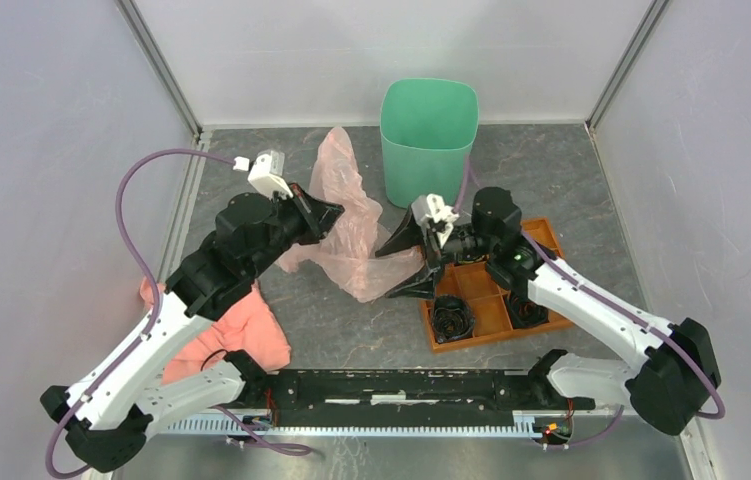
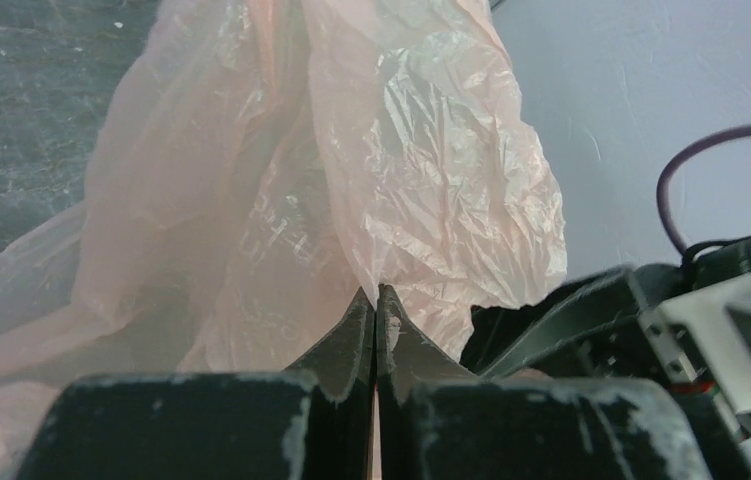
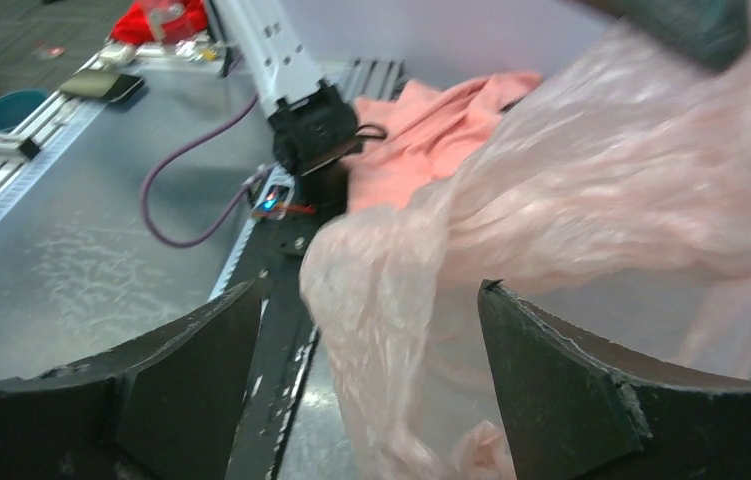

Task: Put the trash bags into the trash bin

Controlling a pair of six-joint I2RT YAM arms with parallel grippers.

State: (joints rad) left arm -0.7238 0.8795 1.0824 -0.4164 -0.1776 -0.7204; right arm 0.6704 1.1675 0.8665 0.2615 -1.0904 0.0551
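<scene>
A see-through pale pink trash bag (image 1: 351,225) hangs crumpled over the middle of the table, just left of the mint-green trash bin (image 1: 428,135) standing at the back. My left gripper (image 1: 336,213) is shut on a fold of the bag (image 2: 351,180) and holds it up. My right gripper (image 1: 403,268) stands open at the bag's lower right end, and a bunched strip of the film (image 3: 401,320) hangs between its spread fingers (image 3: 561,390) without being pinched.
A salmon-pink cloth (image 1: 236,335) lies at the front left under the left arm. An orange compartment tray (image 1: 496,295) with dark items sits under the right arm. Grey walls close in the left, right and back.
</scene>
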